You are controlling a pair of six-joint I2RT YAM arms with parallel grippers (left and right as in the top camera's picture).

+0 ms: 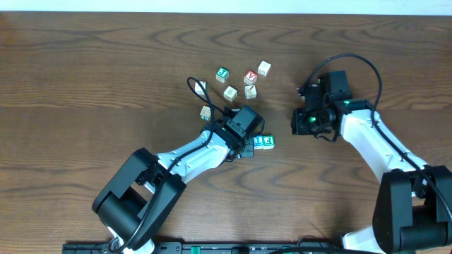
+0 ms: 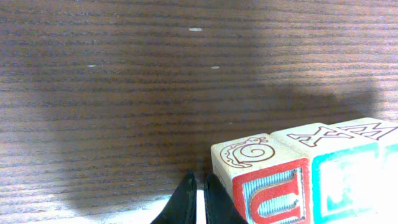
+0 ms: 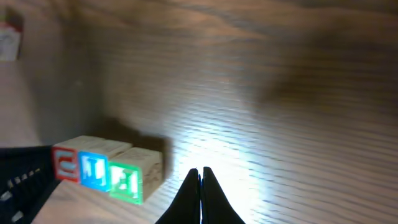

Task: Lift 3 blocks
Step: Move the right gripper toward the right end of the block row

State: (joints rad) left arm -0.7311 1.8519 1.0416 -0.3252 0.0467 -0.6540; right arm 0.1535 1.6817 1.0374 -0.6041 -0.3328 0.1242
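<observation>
Left claw (image 2: 198, 179), pressed together, is lined up beside the red block (image 2: 270, 196) at lower right; block row (image 2: 329, 180) likely to be squeezed endwise, then lifted

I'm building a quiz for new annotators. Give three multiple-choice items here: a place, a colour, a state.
1. The row of three small wooden letter cubes lies: A beside the left gripper; B at the table edge; C under the right arm.
2. Its middle cube's face is: A red; B blue; C green.
3. The right gripper is: A open; B shut, empty; C shut on a cube.
A: the overhead view shows it there. B: blue sits between red and green. B: its jaws meet, nothing between.
</observation>
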